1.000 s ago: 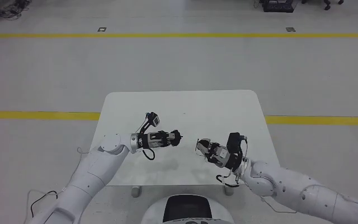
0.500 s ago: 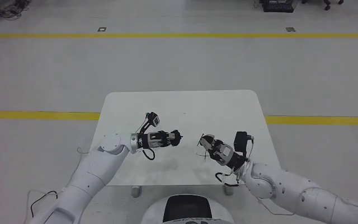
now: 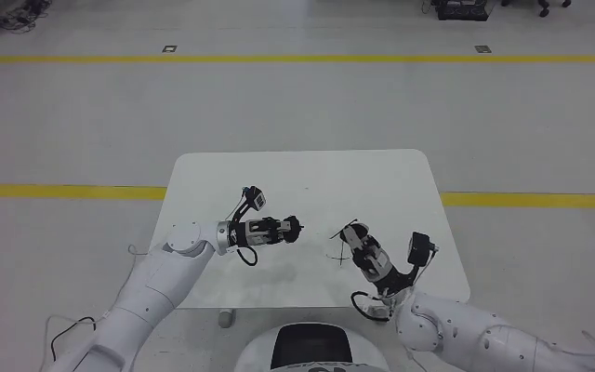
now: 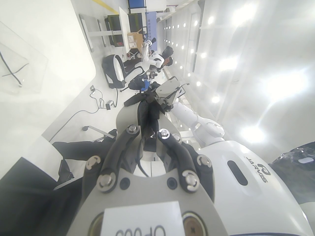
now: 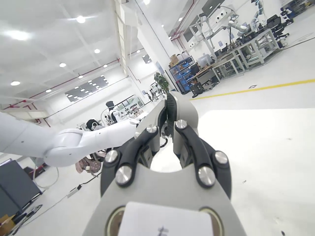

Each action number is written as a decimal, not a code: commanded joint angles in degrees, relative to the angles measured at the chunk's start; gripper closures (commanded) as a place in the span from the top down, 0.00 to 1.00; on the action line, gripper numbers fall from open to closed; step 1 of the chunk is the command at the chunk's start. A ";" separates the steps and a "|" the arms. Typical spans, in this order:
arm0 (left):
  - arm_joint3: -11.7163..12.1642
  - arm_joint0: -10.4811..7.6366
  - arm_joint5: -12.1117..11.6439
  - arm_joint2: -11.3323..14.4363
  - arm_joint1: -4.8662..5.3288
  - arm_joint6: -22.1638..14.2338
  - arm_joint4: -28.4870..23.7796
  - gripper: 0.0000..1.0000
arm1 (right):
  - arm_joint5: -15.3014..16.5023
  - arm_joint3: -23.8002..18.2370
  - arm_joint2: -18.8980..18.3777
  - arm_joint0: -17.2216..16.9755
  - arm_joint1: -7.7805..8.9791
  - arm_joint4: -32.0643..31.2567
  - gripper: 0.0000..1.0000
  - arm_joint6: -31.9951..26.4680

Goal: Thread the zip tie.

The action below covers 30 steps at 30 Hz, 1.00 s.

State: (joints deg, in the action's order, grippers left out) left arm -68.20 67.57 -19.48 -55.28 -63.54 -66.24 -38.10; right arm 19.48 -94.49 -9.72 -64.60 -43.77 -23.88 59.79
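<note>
Hovering nearest, at 4 o'clock on the table (image 3: 297, 172): right gripper (image 3: 351, 232), fingers pressed together | zip tie (image 3: 338, 252) is showing as a thin strip held at its fingertips | left gripper (image 3: 294, 226), likewise pressed together, is sitting at its 9 o'clock | likely risk: a loosely held strap slipping off line.

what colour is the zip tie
Black. The zip tie shows best in the top view.
</note>
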 commanded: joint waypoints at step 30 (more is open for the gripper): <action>-4.46 4.54 0.00 -1.47 0.43 8.84 5.32 0.00 | 0.00 1.15 -0.02 0.98 -2.57 3.06 0.00 -1.78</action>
State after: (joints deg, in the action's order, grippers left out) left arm -71.36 70.80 -19.48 -56.17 -63.24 -59.67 -34.27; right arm 19.48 -93.33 -9.74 -63.62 -46.34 -20.82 58.01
